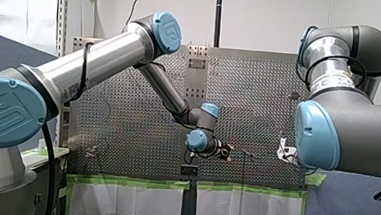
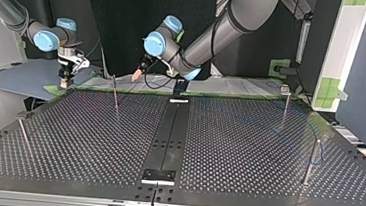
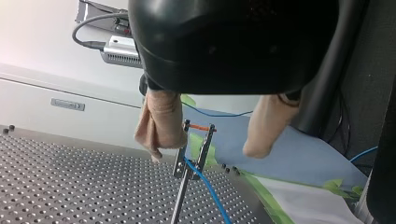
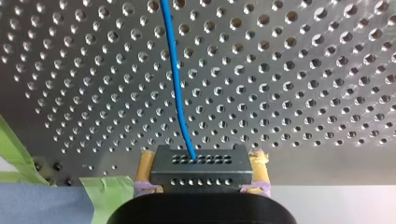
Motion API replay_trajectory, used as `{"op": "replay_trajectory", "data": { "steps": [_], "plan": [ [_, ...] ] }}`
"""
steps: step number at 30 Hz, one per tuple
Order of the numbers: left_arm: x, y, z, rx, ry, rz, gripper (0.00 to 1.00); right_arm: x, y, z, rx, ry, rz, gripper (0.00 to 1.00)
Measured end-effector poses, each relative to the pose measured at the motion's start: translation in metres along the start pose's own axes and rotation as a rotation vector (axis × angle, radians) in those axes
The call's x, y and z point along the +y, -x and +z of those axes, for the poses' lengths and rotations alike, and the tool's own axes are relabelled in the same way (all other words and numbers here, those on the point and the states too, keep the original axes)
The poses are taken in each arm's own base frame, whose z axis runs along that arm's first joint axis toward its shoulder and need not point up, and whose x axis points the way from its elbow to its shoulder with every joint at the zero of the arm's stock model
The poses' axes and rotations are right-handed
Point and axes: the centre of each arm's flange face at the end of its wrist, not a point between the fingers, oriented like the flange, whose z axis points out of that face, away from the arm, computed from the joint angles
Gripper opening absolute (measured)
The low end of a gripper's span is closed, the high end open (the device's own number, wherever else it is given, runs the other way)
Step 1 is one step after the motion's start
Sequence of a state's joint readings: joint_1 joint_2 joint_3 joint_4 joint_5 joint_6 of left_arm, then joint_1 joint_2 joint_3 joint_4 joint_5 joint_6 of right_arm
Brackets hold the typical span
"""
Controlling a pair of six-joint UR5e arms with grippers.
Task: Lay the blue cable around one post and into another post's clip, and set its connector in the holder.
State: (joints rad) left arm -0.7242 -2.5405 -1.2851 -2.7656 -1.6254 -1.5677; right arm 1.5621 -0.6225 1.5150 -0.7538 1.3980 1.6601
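Left gripper (image 3: pixel 205 154) fingers (image 3: pixel 161 121) apart, clip post (image 3: pixel 180 198) ahead, blue cable (image 3: pixel 210 189) through clip (image 3: pixel 204 147); right gripper (image 4: pixel 203 159) fingers (image 4: pixel 145 163) clamped on connector (image 4: pixel 201 172) near counter (image 4: pixel 289 93) corner

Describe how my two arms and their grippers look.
My left arm and my right arm are silver tubes with grey joints and light-blue caps, my left arm's embossed with a logo; black cables run along both. My left gripper is black with beige pads; my right gripper is black with yellow pads.
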Motion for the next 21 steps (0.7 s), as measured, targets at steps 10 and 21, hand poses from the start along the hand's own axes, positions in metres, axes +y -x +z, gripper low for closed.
{"op": "replay_trajectory", "data": {
  "steps": [10,21],
  "plan": [
    [0.003,0.000,0.001,0.000,0.010,-0.002,0.89,-0.011,-0.026,-0.016,-0.002,-0.007,-0.017,0.00],
    [0.000,0.014,-0.015,-0.039,0.005,0.012,0.97,-0.031,-0.092,-0.025,0.080,-0.035,0.017,0.00]
  ]
}}
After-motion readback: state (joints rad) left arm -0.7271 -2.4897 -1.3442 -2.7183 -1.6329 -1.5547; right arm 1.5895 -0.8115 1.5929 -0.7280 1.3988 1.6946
